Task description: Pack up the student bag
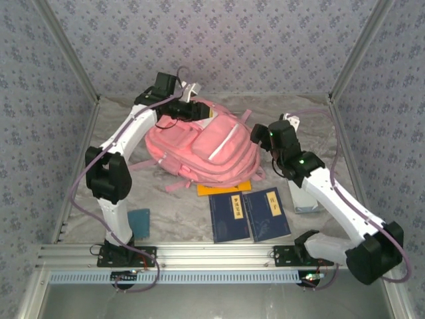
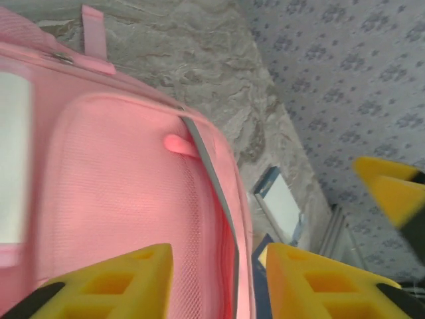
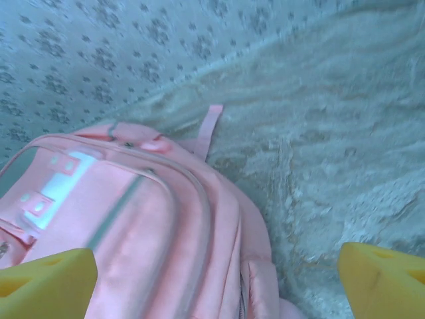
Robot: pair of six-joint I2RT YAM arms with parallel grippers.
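Observation:
The student bag (image 1: 199,149), a large pink backpack with pale strips, lies flat in the middle of the grey cloth. My left gripper (image 1: 194,110) hovers over the bag's far top edge. In the left wrist view its yellow fingers (image 2: 109,282) stand apart, with the bag's mesh panel (image 2: 126,199) and grey zip edge between them; the left gripper (image 2: 219,279) is open and clamps nothing. My right gripper (image 1: 257,135) sits at the bag's right side. It is wide open (image 3: 216,286) above the bag's pink corner (image 3: 166,232) and the bare cloth beside it.
Two dark blue books (image 1: 229,216) (image 1: 266,212) lie in front of the bag. An orange book (image 1: 224,187) pokes out from under it. A white box (image 1: 302,198) lies under the right arm, a small teal item (image 1: 139,222) by the left base. Patterned walls enclose the table.

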